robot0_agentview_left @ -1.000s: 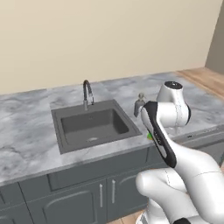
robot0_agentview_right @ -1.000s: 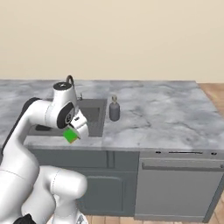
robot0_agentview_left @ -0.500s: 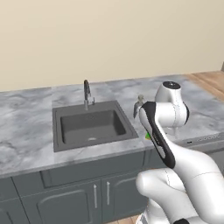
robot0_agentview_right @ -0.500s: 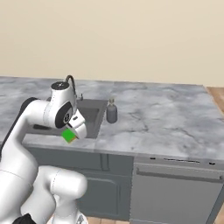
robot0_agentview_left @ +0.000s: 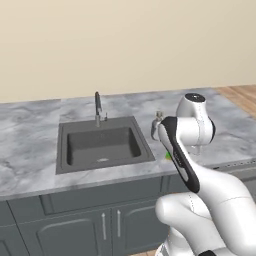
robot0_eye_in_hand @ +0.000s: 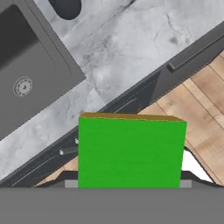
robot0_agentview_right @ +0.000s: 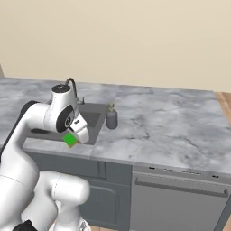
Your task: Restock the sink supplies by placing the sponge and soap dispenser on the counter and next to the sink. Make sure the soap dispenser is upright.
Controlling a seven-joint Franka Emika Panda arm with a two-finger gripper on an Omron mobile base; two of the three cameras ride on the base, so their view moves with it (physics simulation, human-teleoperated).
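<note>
My gripper (robot0_agentview_right: 72, 136) is shut on the bright green sponge (robot0_agentview_right: 70, 140), holding it in the air above the floor just in front of the counter, near the sink's front right corner. In the hand view the sponge (robot0_eye_in_hand: 131, 151) sits between the fingers, its yellowish edge on top. A green sliver of the sponge (robot0_agentview_left: 168, 156) peeks from behind the arm. The dark grey soap dispenser (robot0_agentview_right: 111, 118) stands upright on the marble counter (robot0_agentview_right: 171, 126) just right of the sink (robot0_agentview_right: 92, 118). It also shows as the dispenser (robot0_agentview_left: 156, 125) and the dispenser (robot0_eye_in_hand: 66, 6).
The curved faucet (robot0_agentview_left: 98, 107) rises at the back rim of the sink (robot0_agentview_left: 62, 150). Open counter (robot0_agentview_left: 30, 130) lies to either side. Dark cabinets and a dishwasher front (robot0_agentview_right: 180, 194) sit below. Wooden floor (robot0_eye_in_hand: 197, 100) shows under the hand.
The whole scene has slid slightly left in both base views, so the base has moved. The sponge stays in the gripper as before.
</note>
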